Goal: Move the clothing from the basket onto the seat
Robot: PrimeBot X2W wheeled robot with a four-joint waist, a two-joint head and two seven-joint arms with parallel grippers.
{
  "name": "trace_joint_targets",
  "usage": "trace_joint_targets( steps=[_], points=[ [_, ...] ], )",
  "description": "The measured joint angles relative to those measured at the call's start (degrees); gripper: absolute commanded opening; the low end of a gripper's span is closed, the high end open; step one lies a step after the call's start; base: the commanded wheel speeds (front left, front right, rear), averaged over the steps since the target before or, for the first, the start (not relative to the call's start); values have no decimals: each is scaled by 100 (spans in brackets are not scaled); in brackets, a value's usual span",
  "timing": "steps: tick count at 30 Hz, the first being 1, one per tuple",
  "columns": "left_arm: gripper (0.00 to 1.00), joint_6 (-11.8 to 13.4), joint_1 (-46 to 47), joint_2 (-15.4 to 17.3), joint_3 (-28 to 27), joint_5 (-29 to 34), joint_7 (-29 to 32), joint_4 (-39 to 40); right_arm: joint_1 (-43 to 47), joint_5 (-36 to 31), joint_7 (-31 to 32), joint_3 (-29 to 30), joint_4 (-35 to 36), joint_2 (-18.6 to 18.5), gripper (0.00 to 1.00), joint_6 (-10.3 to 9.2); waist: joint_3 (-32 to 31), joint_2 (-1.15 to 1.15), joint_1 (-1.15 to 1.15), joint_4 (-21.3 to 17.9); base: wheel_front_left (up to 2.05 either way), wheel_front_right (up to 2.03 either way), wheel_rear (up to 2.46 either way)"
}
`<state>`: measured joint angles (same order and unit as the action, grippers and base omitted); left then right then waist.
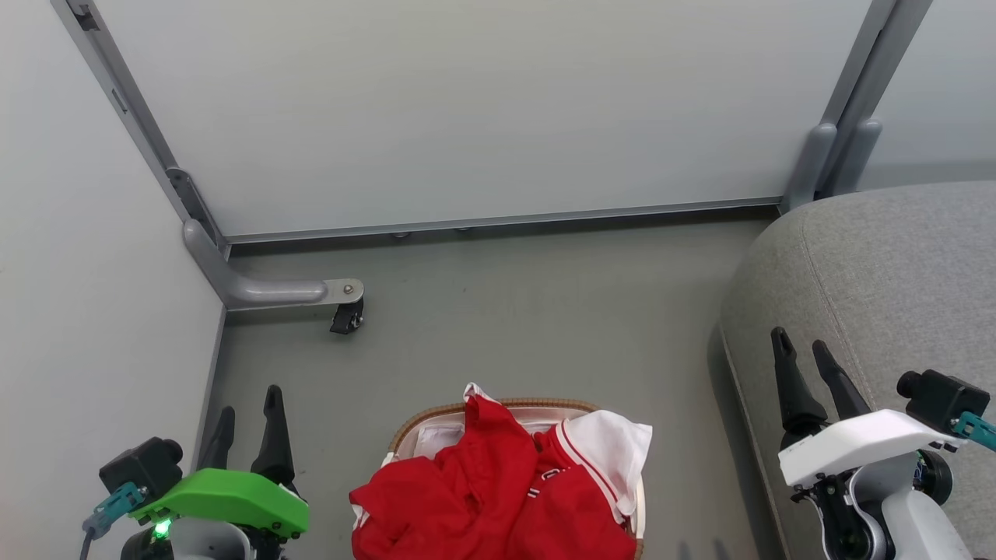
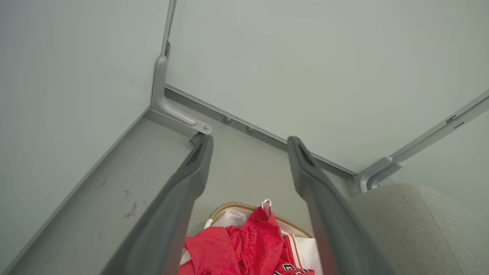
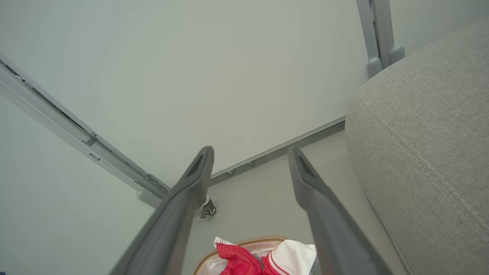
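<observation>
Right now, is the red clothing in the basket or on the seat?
In the basket. The clothing lies heaped inside it, draping over its rim; the seat's visible part is bare.

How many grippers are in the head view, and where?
2. The left gripper is at lower left, left of the basket; the right gripper is at lower right, before the seat. None hidden.

Looks like thin, faintly shiny synthetic cloth on the red clothing [image 1: 467, 498]; brown woven wicker along the rim of the basket [image 1: 537, 403]; coarse matt grey fabric, seam-stitched, on the seat [image 1: 895, 264]. Smooth, matt on the floor [image 1: 545, 311]; satin grey metal on the bracket [image 1: 264, 292].
</observation>
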<state>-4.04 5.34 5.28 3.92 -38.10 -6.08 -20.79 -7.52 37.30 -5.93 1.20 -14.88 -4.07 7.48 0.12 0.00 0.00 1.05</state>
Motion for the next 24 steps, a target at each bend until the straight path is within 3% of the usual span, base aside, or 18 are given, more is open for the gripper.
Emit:
trace_joint_targets(
  steps=[24],
  points=[
    [100,130,52,18,277,1421,-365,-174,20,-1631,-375,0,-46,73,100,0,5,0,0,3,0,0,0]
  ],
)
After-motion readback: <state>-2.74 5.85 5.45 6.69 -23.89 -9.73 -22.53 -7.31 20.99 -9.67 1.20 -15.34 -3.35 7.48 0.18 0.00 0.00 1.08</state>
